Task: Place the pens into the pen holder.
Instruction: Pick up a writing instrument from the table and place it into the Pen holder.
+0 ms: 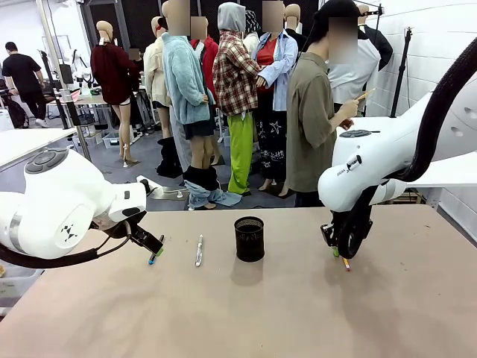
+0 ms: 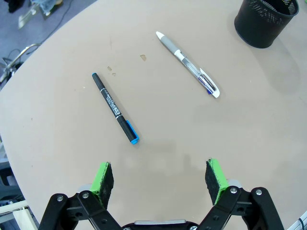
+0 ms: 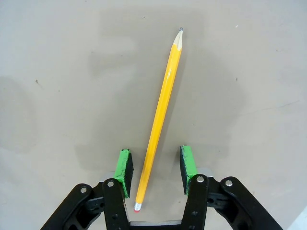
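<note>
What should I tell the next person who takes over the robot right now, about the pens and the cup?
Left gripper: open, hovering over the table near the dark pen.
Right gripper: open, jaws partway in, astride the yellow pencil near its eraser end, pads not touching it.
Silver-white pen: on the table between the dark pen and the pen holder.
Done: nothing; all three lie outside the holder.
Left: grip the pencil, put it in the holder, then both pens.
</note>
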Robot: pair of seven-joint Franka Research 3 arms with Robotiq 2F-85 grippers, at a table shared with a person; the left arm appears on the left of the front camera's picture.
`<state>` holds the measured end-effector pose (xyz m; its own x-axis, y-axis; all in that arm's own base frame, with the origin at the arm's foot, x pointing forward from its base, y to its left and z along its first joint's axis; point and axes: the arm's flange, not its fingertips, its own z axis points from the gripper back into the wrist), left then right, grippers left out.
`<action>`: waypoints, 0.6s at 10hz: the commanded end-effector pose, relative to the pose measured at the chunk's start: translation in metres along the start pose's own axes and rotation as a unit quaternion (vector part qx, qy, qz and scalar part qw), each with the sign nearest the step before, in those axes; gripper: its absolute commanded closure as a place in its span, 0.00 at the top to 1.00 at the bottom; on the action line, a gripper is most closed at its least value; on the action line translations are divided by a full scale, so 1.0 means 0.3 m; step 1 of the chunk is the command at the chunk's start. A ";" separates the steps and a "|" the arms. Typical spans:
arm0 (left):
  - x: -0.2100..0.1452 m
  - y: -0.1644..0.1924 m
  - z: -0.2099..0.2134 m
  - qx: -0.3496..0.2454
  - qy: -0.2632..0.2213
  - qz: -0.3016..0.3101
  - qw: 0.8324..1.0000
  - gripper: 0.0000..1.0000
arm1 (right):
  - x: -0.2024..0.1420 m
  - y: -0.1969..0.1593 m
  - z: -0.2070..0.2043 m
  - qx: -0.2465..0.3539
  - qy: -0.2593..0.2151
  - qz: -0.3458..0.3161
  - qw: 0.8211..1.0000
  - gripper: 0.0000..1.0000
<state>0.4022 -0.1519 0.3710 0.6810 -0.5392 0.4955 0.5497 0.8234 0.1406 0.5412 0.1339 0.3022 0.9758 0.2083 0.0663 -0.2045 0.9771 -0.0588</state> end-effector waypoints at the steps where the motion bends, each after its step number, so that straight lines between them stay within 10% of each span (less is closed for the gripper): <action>1: -0.001 0.004 0.001 0.000 0.000 0.001 1.000 1.00 | 0.020 0.009 -0.014 0.005 0.009 0.004 1.000 0.40; 3: -0.001 0.004 0.001 0.000 0.000 0.001 1.000 1.00 | 0.017 0.004 -0.011 0.009 0.002 0.004 1.000 0.00; 6: -0.001 0.004 0.001 0.000 0.000 0.001 1.000 1.00 | 0.015 -0.004 -0.004 0.034 0.010 0.013 0.999 0.00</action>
<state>0.4022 -0.1520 0.3710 0.6809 -0.5393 0.4955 0.5498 0.8234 0.1407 0.5430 0.1366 0.3046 0.9727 0.2226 0.0656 -0.2210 0.9748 -0.0300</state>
